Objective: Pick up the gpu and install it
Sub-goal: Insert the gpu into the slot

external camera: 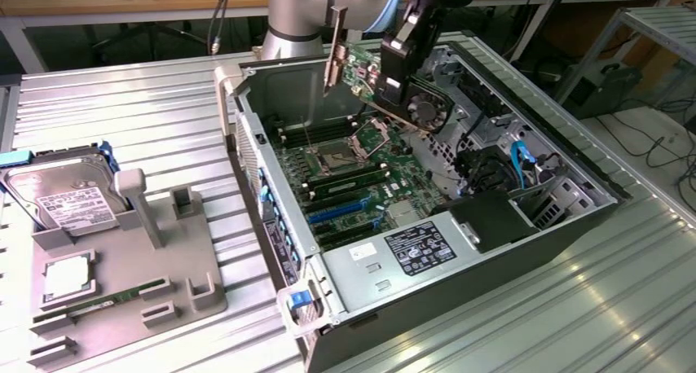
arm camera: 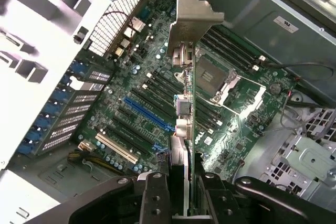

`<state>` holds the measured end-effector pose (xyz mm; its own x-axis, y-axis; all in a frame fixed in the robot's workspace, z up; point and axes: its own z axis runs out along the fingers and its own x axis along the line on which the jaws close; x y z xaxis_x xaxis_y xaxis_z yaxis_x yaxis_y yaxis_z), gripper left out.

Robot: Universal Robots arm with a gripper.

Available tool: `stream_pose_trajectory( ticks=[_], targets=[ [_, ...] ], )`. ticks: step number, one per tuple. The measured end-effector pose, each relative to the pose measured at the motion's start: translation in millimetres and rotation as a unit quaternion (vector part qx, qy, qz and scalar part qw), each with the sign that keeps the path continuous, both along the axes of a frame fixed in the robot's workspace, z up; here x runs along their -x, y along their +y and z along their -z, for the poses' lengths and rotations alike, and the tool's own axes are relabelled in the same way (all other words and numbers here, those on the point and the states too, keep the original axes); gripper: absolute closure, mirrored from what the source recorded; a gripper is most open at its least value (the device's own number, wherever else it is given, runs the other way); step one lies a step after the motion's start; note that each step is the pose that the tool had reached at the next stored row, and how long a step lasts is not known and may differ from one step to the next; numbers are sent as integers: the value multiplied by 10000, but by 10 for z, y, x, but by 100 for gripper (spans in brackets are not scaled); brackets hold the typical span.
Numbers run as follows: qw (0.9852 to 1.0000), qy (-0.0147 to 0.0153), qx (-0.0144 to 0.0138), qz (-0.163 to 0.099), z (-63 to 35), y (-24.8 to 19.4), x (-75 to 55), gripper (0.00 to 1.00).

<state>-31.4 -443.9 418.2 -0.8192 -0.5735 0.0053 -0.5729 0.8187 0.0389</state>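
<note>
The tool (arm camera: 181,184) is closed partway on the gpu (arm camera: 188,108), gripping the card edge-on — silver bracket (arm camera: 193,17) outermost — in the air above the motherboard (external camera: 348,177) inside the open computer case (external camera: 566,226). The labels on the power supply (external camera: 419,247) and the hard drive (external camera: 65,198) are too small to read.

Down below me, a ribbed silver metal table (external camera: 130,96) stretches right across the scene. The big open computer case (external camera: 253,157) sits on it toward the exterior view's right, lying on its side with the open face turned up. Over on the exterior view's left, near the case, a flat grey parts holder (external camera: 120,267) rests on the same ribs, slots pointing up.
</note>
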Motion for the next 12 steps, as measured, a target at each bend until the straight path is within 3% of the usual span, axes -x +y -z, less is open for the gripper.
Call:
stream_pose_trajectory(
  ticks=[4, 7, 12],
  targets=[
    [9996, 0, 0, -278, 0, 0, 0, 73],
    [9985, 0, 0, -551, 0, 0, 0, 73],
    [9970, 0, 0, -768, 0, -1, 1, 73]
  ],
)
